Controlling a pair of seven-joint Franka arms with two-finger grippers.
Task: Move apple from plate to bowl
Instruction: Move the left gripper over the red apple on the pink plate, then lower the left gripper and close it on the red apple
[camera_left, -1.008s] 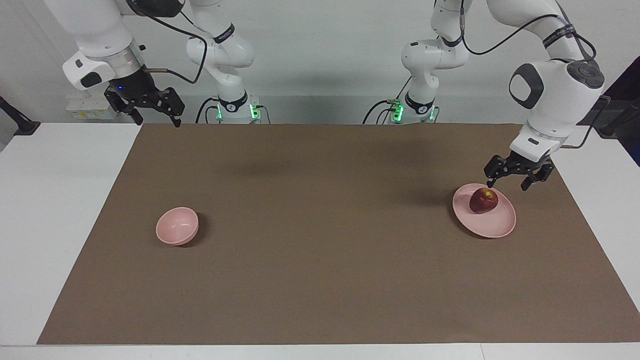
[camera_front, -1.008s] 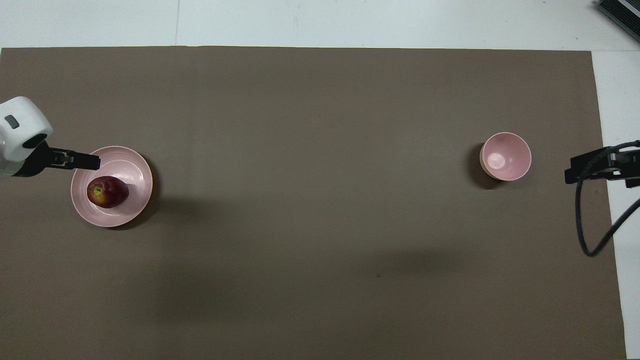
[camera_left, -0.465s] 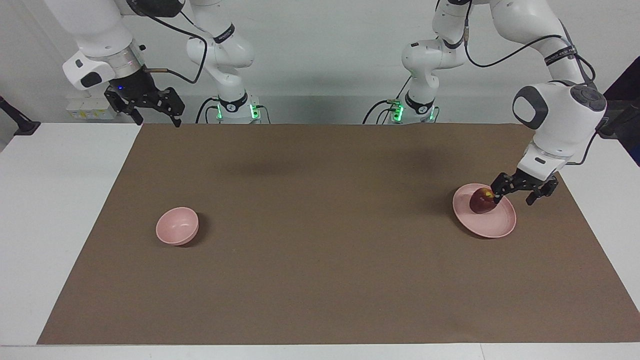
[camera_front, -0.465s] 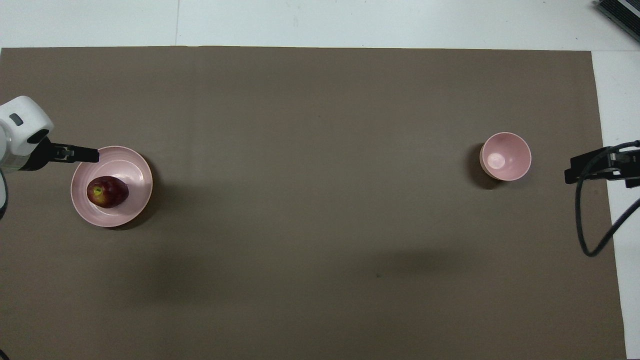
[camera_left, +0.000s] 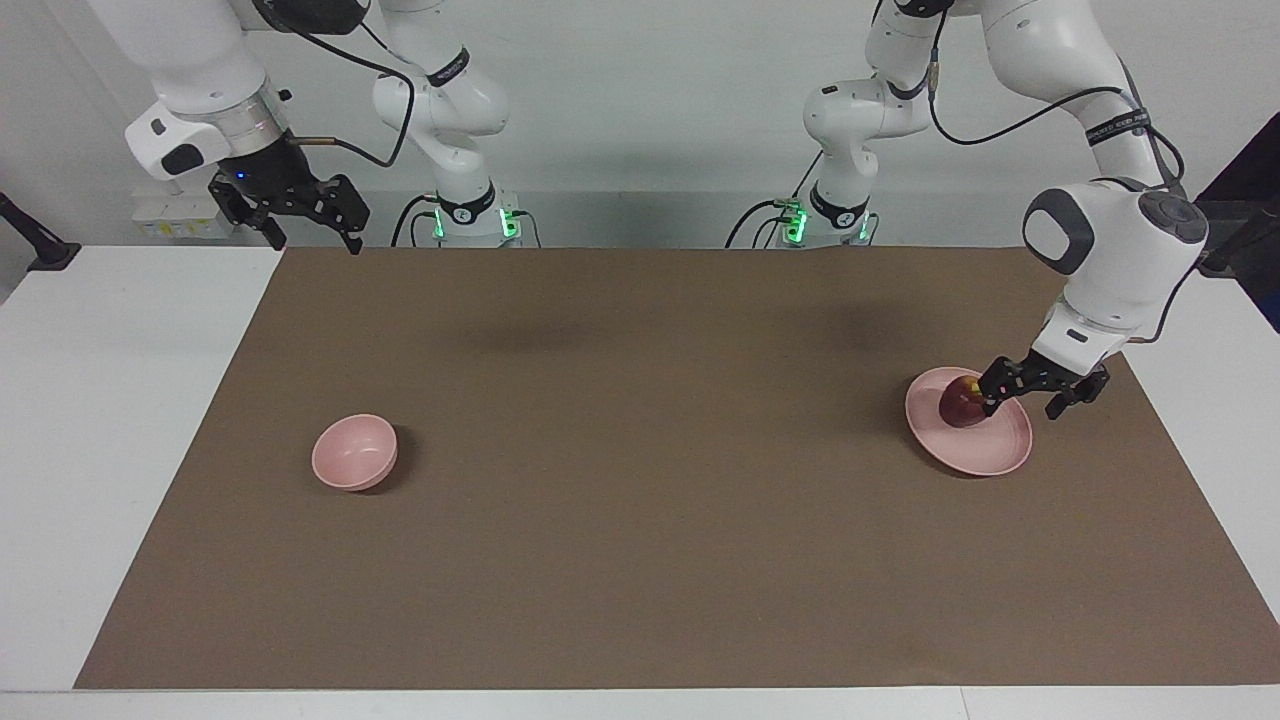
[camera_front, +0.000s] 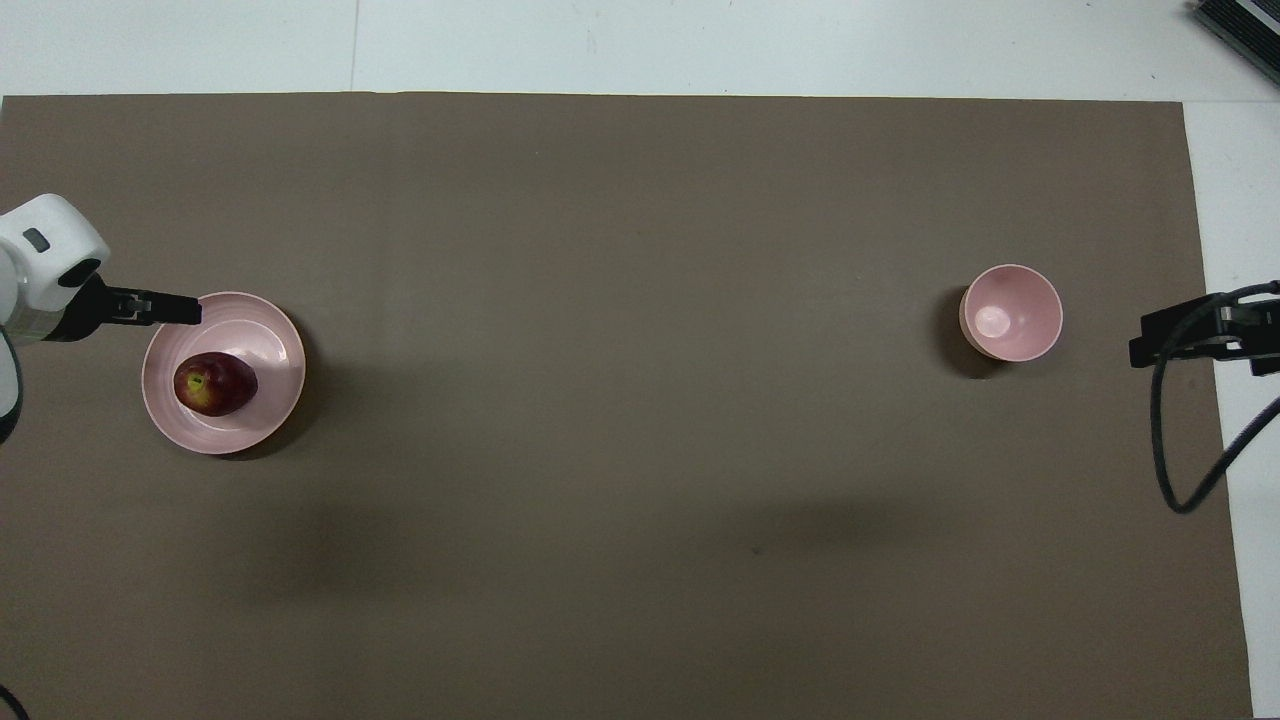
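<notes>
The dark red apple (camera_left: 960, 407) (camera_front: 215, 384) lies on the pale pink plate (camera_left: 985, 450) (camera_front: 268, 345) toward the left arm's end of the table. My left gripper (camera_left: 1022, 408) (camera_front: 150, 308) is open and low over the plate's rim at that end. One fingertip (camera_left: 990, 403) overlaps the apple's side in the facing view, and the apple is not between the fingers. The small pink bowl (camera_left: 354, 452) (camera_front: 1010, 312) stands empty toward the right arm's end. My right gripper (camera_left: 315, 243) (camera_front: 1165, 338) waits open, raised over the mat's edge at that end.
A brown mat (camera_left: 640, 450) covers most of the white table (camera_left: 120, 450). A black cable (camera_front: 1175, 470) hangs in a loop from the right arm. A dark object (camera_front: 1240, 30) sits at the table's corner farthest from the robots.
The left gripper has come down from above the plate to just above the apple's level, over the plate's rim. Apple, plate, bowl and right arm have not moved.
</notes>
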